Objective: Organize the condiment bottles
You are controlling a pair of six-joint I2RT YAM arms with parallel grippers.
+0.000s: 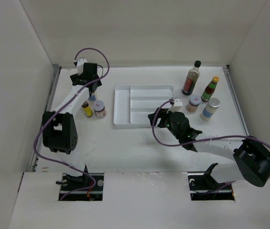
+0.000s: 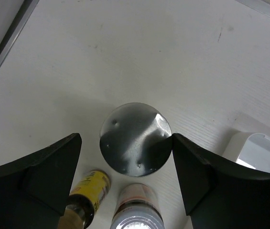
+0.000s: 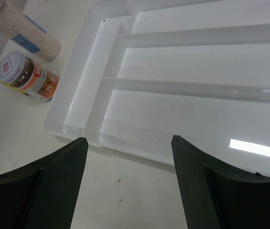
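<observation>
— Where do the bottles stand?

— In two groups on the table (image 1: 139, 148), one at each side of the white tray (image 1: 121, 107). At the left is a silver-capped shaker (image 2: 135, 138). A small yellow-labelled bottle (image 2: 89, 191) and a red-labelled jar (image 2: 137, 210) stand side by side just nearer the arms' bases.

— And at the right?

— A tall dark bottle (image 1: 191, 78) stands farthest back, with a green bottle (image 1: 210, 88) beside it. A second jar (image 1: 194, 103) and a second shaker (image 1: 210, 109) stand in front of those two. All seven are upright on the table, outside the tray.

— What is the left gripper (image 2: 126, 137) doing?

— Its jaws stand apart, one on each side of the first shaker's cap. One finger is right at the cap's rim, and I cannot tell whether it touches. Bare table shows between the other finger and the cap, so it has no grip on it.

— The right gripper (image 3: 129, 139)?

— It is spread wide with nothing between the fingers. It hangs over the tray's near edge, well apart from the bottles on its side.
</observation>
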